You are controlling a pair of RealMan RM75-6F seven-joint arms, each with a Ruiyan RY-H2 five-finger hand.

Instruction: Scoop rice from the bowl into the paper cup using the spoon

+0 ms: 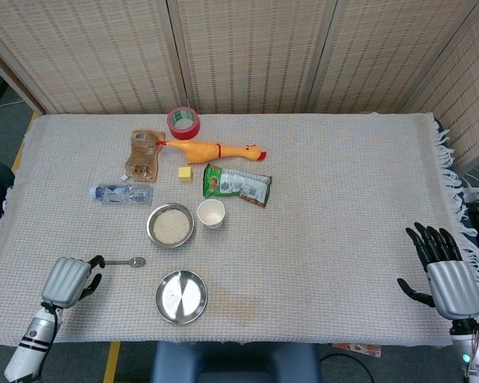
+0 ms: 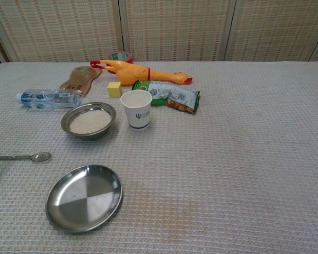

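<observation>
Nothing scooped yet: small metal spoon (image 1: 124, 262) lies ungrasped beside the empty-fingered, loosely curled left hand (image 1: 68, 280); right hand (image 1: 445, 275) idle, fingers spread; white paper cup (image 1: 211, 213) apparently riceless.

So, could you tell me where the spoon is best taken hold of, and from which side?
Probably by the handle end, from the left. The spoon lies flat, handle pointing left toward the left hand, bowl end to the right, so the handle is the nearer, narrower part.
</observation>
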